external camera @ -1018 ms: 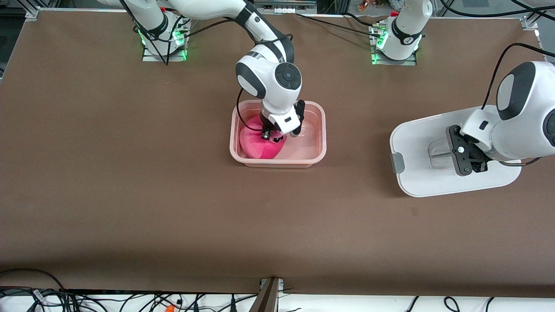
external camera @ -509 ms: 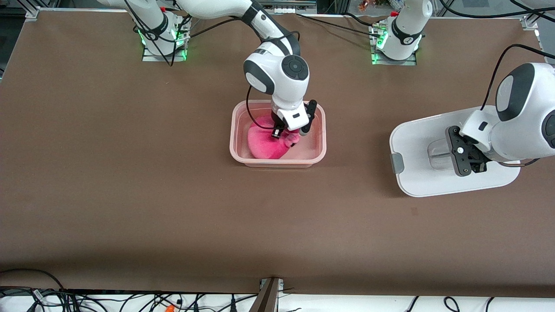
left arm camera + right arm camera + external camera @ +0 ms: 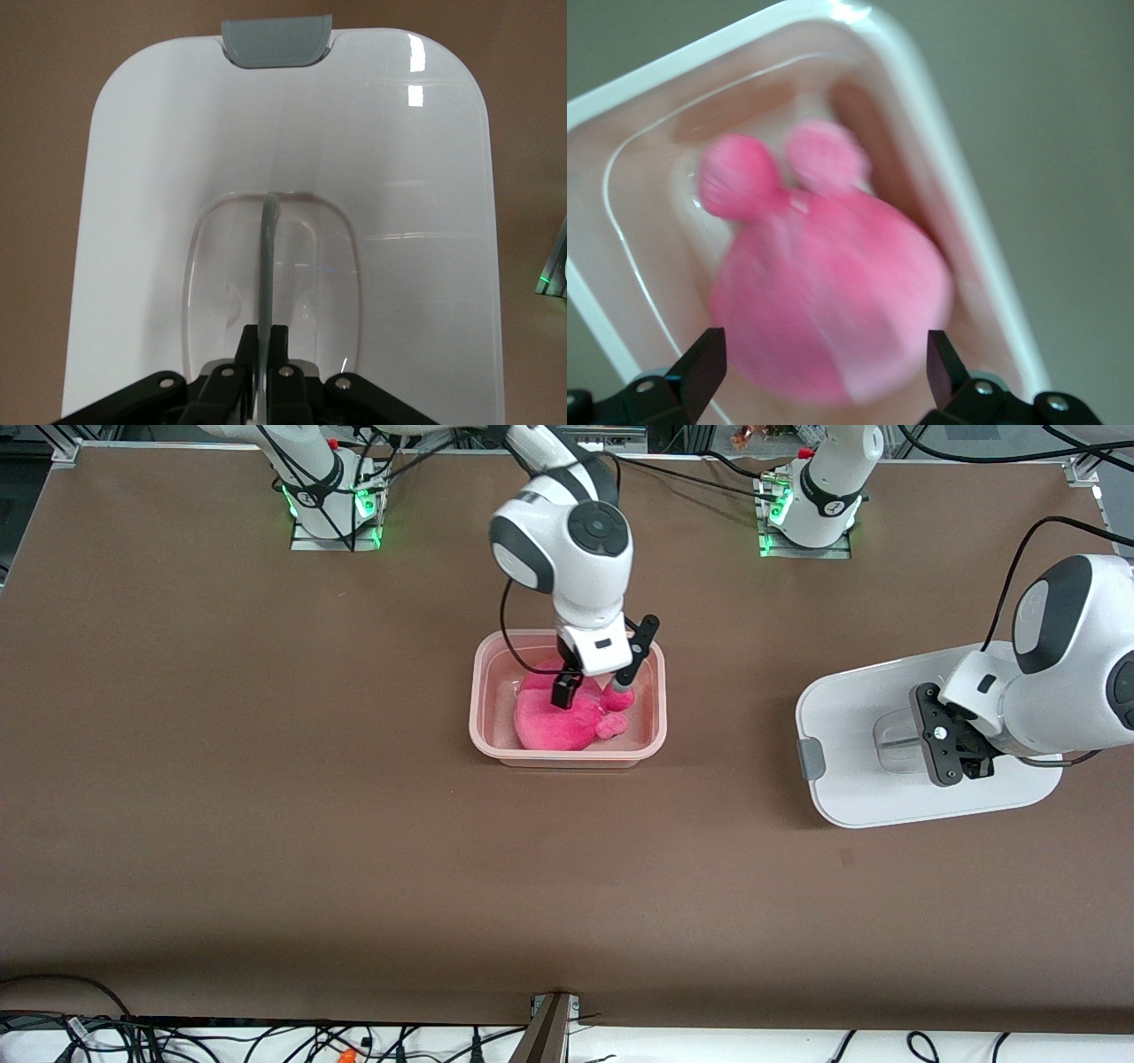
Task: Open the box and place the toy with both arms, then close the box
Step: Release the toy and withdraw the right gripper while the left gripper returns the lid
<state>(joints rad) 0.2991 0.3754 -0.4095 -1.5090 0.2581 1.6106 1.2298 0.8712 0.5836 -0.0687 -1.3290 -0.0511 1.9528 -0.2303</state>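
Left wrist view alone shows the left tool clamped on the lid's handle.

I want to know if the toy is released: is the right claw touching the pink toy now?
Apart. The right wrist view shows the right claw open, fingers clear of the toy in the box.

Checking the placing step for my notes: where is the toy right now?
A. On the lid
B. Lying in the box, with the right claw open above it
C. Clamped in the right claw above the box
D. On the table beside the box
B: the toy lies inside the box, and the right claw hangs over it with its fingers spread apart, touching nothing.
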